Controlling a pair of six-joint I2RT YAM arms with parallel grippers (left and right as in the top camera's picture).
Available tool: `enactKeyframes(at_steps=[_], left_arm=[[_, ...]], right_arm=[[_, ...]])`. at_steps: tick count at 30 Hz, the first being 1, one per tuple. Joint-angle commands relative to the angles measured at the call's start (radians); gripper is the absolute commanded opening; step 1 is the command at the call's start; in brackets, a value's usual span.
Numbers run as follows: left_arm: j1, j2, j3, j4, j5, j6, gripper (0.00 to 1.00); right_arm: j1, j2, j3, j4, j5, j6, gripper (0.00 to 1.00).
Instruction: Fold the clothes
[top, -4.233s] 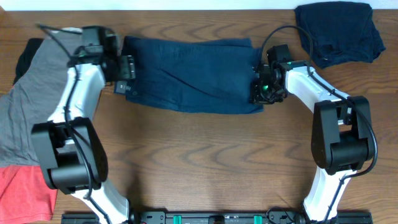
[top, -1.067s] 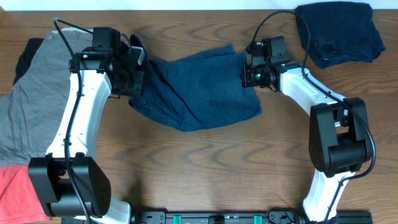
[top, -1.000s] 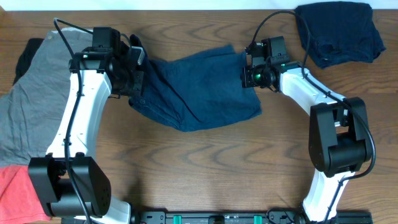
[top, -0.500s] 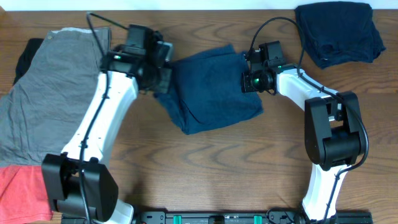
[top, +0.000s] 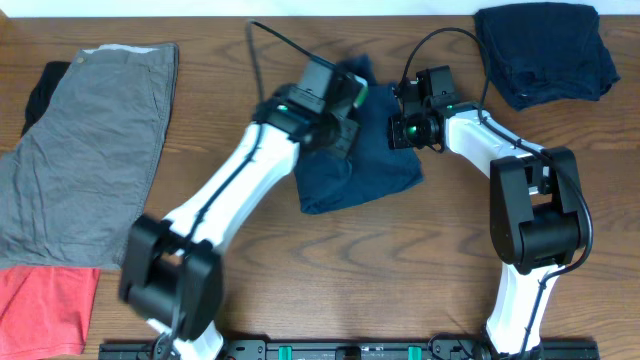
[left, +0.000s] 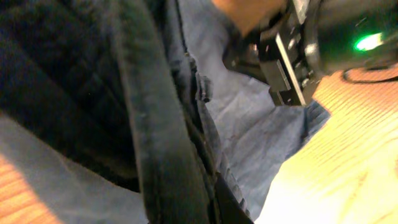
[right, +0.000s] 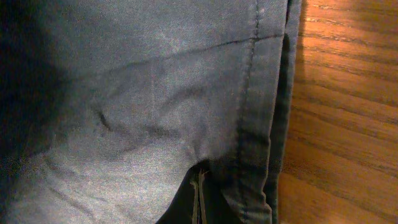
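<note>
Left fingers now rightward, shorts between them

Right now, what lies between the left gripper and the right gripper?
Just the blue garment: a short stretch of its cloth spans from the left gripper to the right gripper. The overhead view shows it best.

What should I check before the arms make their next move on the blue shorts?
1. Grip of left tool on the blue shorts: ok.
2. Grip of right tool on the right edge: cannot tell.
3. Shorts doubled over: ok.
4. Layers flat: not ok, bunched by the left tool.
5. Tools apart: ok, though close.
6. Shorts apart from the dark folded pile: ok.
</note>
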Motion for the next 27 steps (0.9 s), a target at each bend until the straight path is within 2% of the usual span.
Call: enactKeyframes(at_steps=[1,5,10,11,12,15,16,21,27], left_arm=[[-0.017,0.075,0.021,0.026,0.011,-0.039,0.06],[-0.018,0.132,0.021,0.079,0.011,-0.1,0.06],[-0.02,0.157,0.021,0.149,0.013,-0.129,0.07],[-0.022,0.157,0.021,0.16,0.013,-0.128,0.15],[-0.025,0.157,0.021,0.173,0.014,-0.128,0.3],[-0.029,0.154,0.021,0.203,0.049,-0.129,0.88],[-0.029,0.151,0.021,0.209,0.07,-0.129,1.0],[-0.021,0.099,0.04,0.195,0.087,-0.135,0.98],[0.056,-0.068,0.068,0.109,0.053,-0.148,0.98]], right_arm=[[0.001,0.022,-0.006,-0.007,0.018,0.018,0.01],[-0.019,0.002,0.012,0.008,-0.05,0.032,0.02],[-0.087,-0.109,0.061,-0.026,-0.163,0.06,0.13],[-0.098,-0.134,0.066,-0.037,-0.167,0.065,0.18],[-0.11,-0.161,0.069,-0.048,-0.169,0.067,0.24],[-0.139,-0.237,0.07,-0.084,-0.168,0.066,0.4],[-0.147,-0.255,0.07,-0.095,-0.168,0.063,0.46],[-0.154,-0.264,0.068,-0.126,-0.145,0.031,0.58],[-0.129,-0.19,0.068,-0.144,-0.145,-0.021,0.75]])
